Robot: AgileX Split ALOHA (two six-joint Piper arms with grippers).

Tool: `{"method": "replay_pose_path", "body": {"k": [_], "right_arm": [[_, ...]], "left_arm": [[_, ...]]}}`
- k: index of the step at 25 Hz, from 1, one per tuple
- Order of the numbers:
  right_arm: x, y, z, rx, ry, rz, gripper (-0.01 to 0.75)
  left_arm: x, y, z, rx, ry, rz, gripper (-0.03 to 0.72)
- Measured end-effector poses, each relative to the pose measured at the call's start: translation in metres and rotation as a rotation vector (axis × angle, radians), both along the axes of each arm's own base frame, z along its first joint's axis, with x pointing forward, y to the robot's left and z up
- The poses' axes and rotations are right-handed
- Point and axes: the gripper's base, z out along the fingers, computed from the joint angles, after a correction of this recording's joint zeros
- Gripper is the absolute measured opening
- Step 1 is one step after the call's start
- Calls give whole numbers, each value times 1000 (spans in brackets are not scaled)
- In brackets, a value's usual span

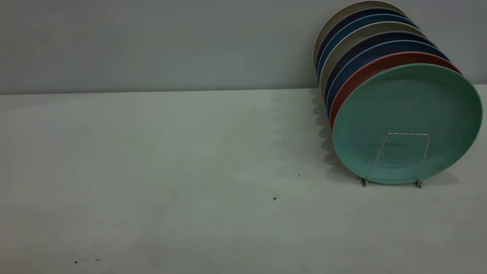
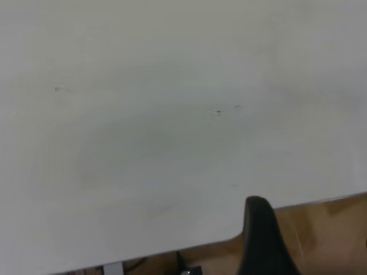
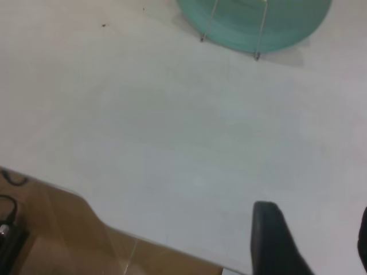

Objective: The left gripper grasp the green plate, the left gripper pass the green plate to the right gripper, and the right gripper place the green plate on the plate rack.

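The green plate point(image 1: 407, 121) stands on edge in the plate rack point(image 1: 404, 159), at about three o'clock on the table point(image 1: 152, 171) in the exterior view. It is the frontmost of a row, just ahead of a salmon-pink plate point(image 1: 365, 72), with blue plates point(image 1: 365, 49) behind. The task looks done.

It seems a light, stiff plastic, matte and not very slippery; its low raised rim at twelve o'clock, clear of the wire loop, would be the natural hold.

The right gripper point(image 3: 312, 240) hangs high near the table edge, well apart from the rack, fingers spread and empty. The left gripper point(image 2: 261, 238) shows one finger only; it is open.
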Motion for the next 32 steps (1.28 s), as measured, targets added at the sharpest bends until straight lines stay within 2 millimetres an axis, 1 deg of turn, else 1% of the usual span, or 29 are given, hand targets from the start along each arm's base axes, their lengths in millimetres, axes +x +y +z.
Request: {"method": "replay_pose_path", "body": {"k": [22, 25, 28, 32], "right_arm": [[0, 0, 0, 0, -2, -8, 372], [-4, -1, 0, 8, -33, -60, 372], [-13, -3, 0, 17, -92, -99, 372], [-20, -3, -1, 24, -133, -105, 372]], "left_arm": [[-2, 2, 0, 17, -17, 21, 464], [-9, 2, 0, 15, -68, 22, 464], [-17, 2, -1, 14, -123, 22, 464], [-19, 2, -2, 14, -131, 19, 464]]}}
